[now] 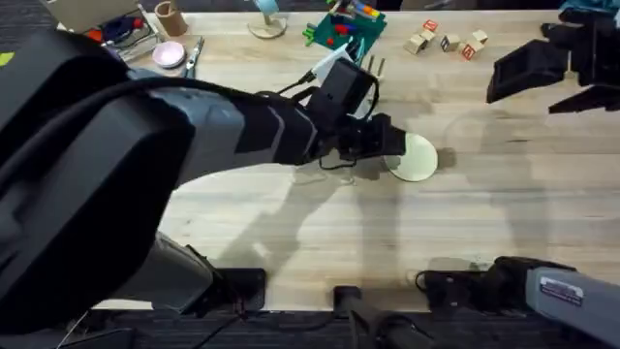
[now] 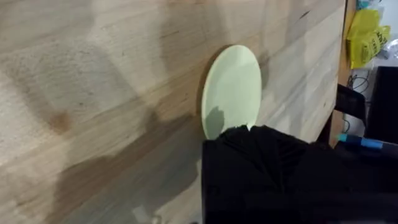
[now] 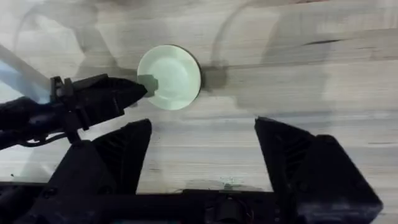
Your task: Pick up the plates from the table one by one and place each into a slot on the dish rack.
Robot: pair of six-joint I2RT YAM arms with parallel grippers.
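The left gripper (image 1: 392,143) is closed on nothing just above the near edge of the cream plate (image 1: 418,157), which lies flat on the table (image 1: 504,194) — just right of centre. The right gripper (image 3: 202,146) is held high to the right of the plate with fingers (image 3: 292,149) spread wide — nothing between them.

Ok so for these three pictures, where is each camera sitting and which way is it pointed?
Overhead: above the arm bases, looking down and forward over the table; the left arm reaches to the cream plate.
Left wrist: on the left arm, facing the tabletop and the plate; its own gripper at the plate's edge.
Right wrist: looking down past the open right gripper at the plate.
All three share the plate.
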